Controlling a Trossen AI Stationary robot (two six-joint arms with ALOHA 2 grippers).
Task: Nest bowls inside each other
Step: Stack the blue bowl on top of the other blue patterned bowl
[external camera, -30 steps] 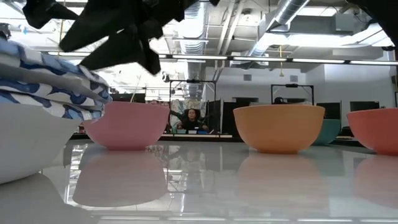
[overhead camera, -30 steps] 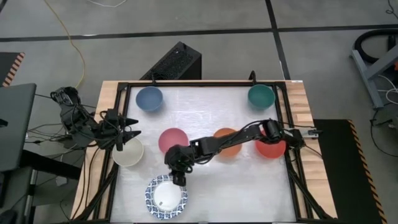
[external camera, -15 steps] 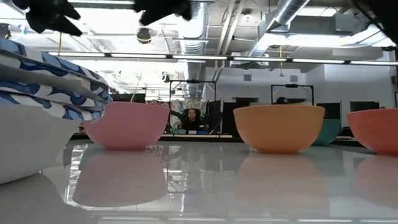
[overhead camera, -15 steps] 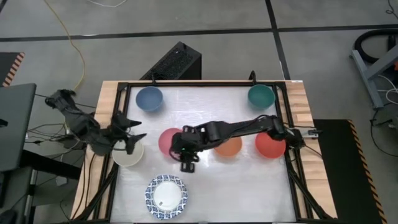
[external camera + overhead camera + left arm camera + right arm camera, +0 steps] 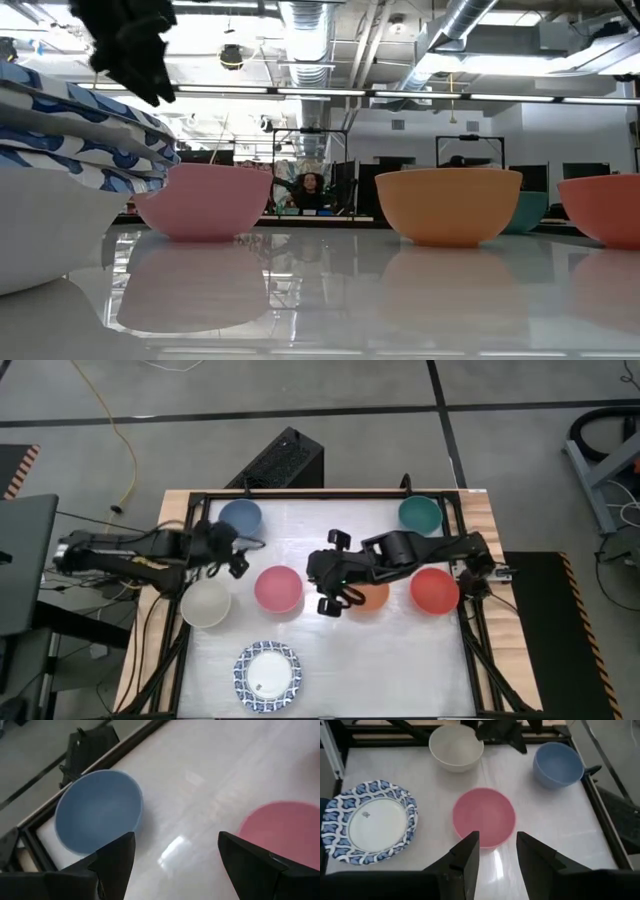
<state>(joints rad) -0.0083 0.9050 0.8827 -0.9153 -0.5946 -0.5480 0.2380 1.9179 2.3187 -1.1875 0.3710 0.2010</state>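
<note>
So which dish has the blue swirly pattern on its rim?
The white plate at the table's front edge; the others are plain blue, teal, pink, orange, red and cream.

Two arms over the table

The left gripper (image 5: 238, 555) hangs open near the table's far left corner. The right gripper (image 5: 333, 572) hangs mid-table, fingers apart, holding nothing.

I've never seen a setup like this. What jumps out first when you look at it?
Bright little bowls dot a white table: blue bowl, teal bowl, pink bowl, orange bowl, red bowl and cream bowl, with a blue-patterned stack at the near edge. Two dark arms reach in from the sides: the left pincer gapes beside the blue bowl, the right pincer hangs empty between pink and orange.
</note>
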